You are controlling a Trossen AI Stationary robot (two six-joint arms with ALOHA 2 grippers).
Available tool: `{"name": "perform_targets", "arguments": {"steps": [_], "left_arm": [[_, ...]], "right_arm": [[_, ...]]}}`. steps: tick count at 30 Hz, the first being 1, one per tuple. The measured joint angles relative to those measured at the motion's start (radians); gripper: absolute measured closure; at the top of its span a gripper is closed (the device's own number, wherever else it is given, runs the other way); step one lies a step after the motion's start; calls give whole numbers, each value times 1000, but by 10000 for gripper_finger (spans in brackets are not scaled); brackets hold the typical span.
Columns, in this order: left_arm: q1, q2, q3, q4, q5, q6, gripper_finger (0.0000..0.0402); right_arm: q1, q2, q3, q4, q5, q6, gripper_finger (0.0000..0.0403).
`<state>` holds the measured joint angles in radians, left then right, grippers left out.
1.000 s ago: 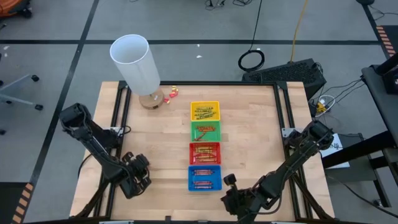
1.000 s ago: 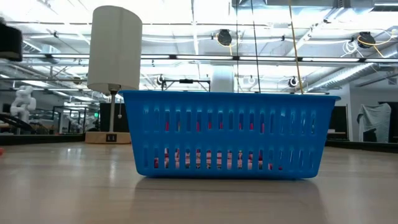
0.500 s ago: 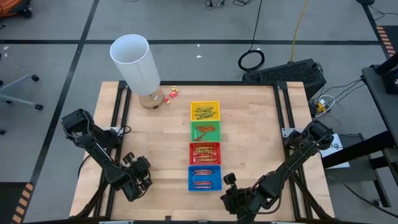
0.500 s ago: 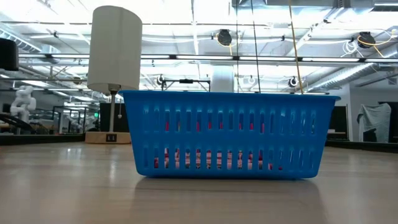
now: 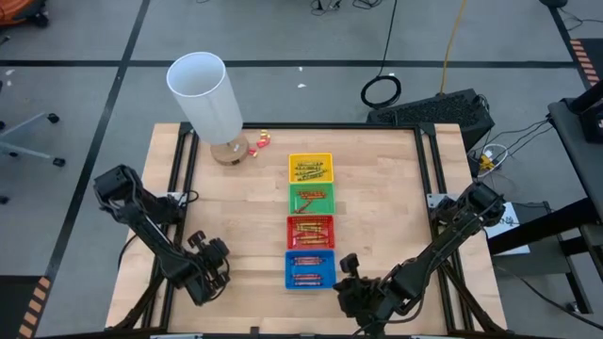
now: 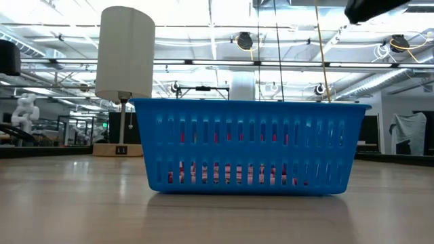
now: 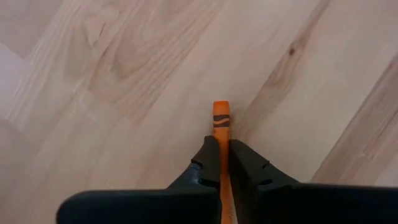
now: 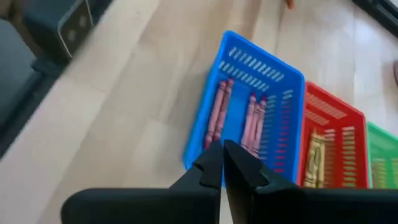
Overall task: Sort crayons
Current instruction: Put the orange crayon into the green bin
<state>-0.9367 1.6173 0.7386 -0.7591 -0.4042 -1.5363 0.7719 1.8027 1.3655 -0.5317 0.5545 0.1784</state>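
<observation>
High view: wood table [image 5: 236, 217], four trays in a row down the middle: yellow tray [image 5: 310, 169], green tray [image 5: 311, 199], red tray [image 5: 310, 232], blue tray [image 5: 310, 269], crayons [image 5: 309, 231] lying in each. White cylinder [image 5: 207, 94] at far corner. Left claw [image 5: 209, 271] low over table, well left of blue tray. Right claw [image 5: 350, 282] just right of blue tray, near table's front edge.

Low view: blue tray fills centre; pinkish sticks seen thru its slots. Cylinder behind, to its left.

Left wrist view: left claw [image 7: 222, 163] clamped tight on one orange crayon [image 7: 221, 124]; its tip pokes out ahead of fingers, over bare wood.

Right wrist view: right claw [image 8: 222, 163] fully closed, holding nothing. Blue tray w/ pinkish crayons just ahead; red tray, then green edge, beyond.
</observation>
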Motion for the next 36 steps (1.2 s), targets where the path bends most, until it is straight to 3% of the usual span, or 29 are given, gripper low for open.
{"name": "perform_targets", "arguments": {"steps": [5,12,20,24,31,36], "left_arm": [[2,3,47,-10,-6,33,391],[43,-53,162,-25,-203,282,391],[139,-80,290,-16,-398,871,391],[194,-80,323,65,-470,1197,391],[293,-80,330,281,-480,1776,391],[366,-80,330,345,-480,2060,391]], "right_arm": [[-4,-6,0,-100,26,79,403],[-6,-13,-1,-281,115,215,403],[-28,-13,-1,-497,368,363,403],[-53,-13,-1,-593,456,428,403],[-105,-13,-1,-631,467,483,403],[-120,-13,-1,-632,466,484,403]]}}
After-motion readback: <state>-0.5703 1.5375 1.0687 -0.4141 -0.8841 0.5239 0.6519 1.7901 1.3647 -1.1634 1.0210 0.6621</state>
